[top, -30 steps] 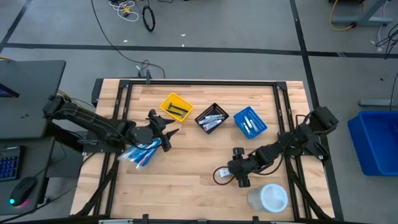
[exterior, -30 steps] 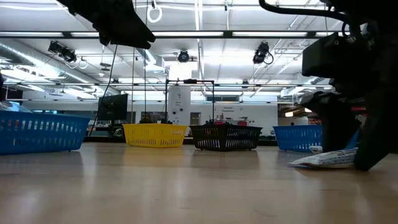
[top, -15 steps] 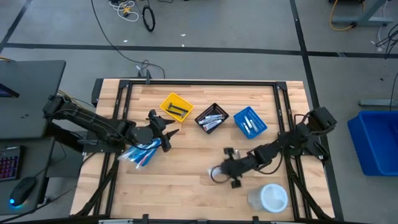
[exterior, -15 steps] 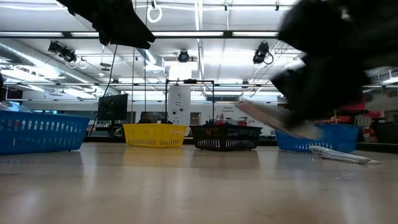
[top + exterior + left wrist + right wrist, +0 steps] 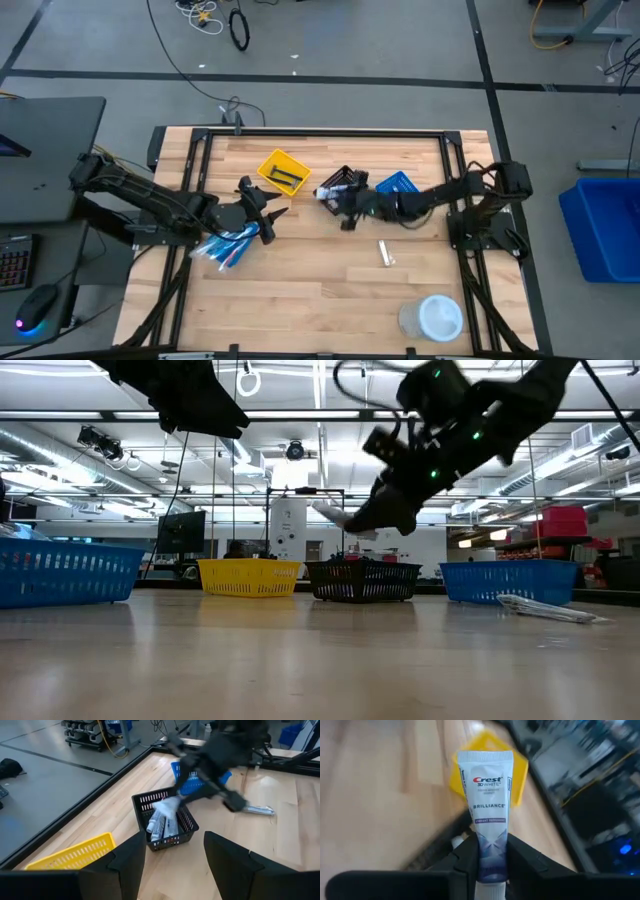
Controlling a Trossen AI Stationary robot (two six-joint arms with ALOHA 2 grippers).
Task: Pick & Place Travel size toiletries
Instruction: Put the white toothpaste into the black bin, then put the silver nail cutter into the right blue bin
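My right gripper (image 5: 340, 197) is shut on a small white toothpaste tube (image 5: 487, 815) and holds it above the black bin (image 5: 342, 188), which has several white tubes in it. In the low view the tube (image 5: 335, 517) hangs well above that bin (image 5: 362, 580). My left gripper (image 5: 272, 212) stands open at the table's left, next to a blue bin that holds blue-and-white toiletries (image 5: 225, 248). One pale wrapped item (image 5: 383, 253) lies flat on the table, right of centre. My right gripper pinches the tube between its two fingers (image 5: 467, 857) across the lower body (image 5: 489, 851), close to the cap end. The crimped end (image 5: 485, 757) sticks out ahead of the fingertips. The tube is lifted clear, over the black bin.
A yellow bin (image 5: 284, 172) stands left of the black one and a blue bin (image 5: 403, 195) right of it, all near the far edge. A round white tub (image 5: 432, 318) sits at the near right. Bare wood lies across the table's middle and near side.
My right gripper has risen from the table's near right and swung toward the far edge and left to above the black bin, carrying the white tube lifted clear. The pale wrapped item has stayed on the wood.
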